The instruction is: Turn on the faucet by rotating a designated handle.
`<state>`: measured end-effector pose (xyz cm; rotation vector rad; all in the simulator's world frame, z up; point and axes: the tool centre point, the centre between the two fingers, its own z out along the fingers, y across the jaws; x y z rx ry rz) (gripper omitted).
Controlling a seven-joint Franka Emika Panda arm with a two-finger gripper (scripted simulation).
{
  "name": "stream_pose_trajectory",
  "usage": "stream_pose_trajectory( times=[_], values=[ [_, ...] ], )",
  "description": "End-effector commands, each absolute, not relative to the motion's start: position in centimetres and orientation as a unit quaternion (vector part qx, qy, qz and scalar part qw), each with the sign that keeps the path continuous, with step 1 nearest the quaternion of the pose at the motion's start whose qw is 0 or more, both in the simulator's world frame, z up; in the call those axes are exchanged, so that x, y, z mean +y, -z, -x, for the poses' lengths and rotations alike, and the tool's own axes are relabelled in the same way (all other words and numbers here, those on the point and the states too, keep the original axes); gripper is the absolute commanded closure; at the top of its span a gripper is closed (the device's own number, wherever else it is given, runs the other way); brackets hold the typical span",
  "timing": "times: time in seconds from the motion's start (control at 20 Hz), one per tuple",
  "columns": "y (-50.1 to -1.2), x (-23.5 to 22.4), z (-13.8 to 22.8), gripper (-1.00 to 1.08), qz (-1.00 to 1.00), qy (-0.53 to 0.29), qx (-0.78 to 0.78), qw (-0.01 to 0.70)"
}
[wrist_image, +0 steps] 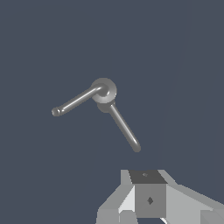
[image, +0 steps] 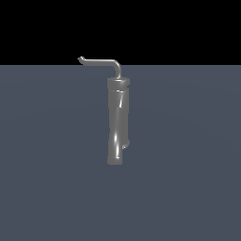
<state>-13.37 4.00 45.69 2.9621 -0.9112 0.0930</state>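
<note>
Clearly the approach is in hand: the gripper (wrist_image: 146,205), its spread impossible to tell, hangs apart from the faucet (image: 117,122), and must next reach the handle (image: 101,61).

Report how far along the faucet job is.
Done: nothing visible yet. The shiny grey metal faucet stands untouched in the exterior view, where no arm shows. In hand: the claw sits apart from the thin grey L-shaped rod handle, holding nothing. Left: reach the handle, engage it, rotate it.
</note>
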Motion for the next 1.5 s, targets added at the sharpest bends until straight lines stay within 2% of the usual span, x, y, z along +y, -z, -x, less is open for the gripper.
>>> stream_pose_trajectory(
  times=[0.0,1.45],
  values=[
    [-45.1,4.3,12.3,1.08,-0.946,-0.03,-0.322,0.022],
    [-35.2,7.9,0.9,1.08,-0.793,-0.017,-0.609,0.012]
  ],
)
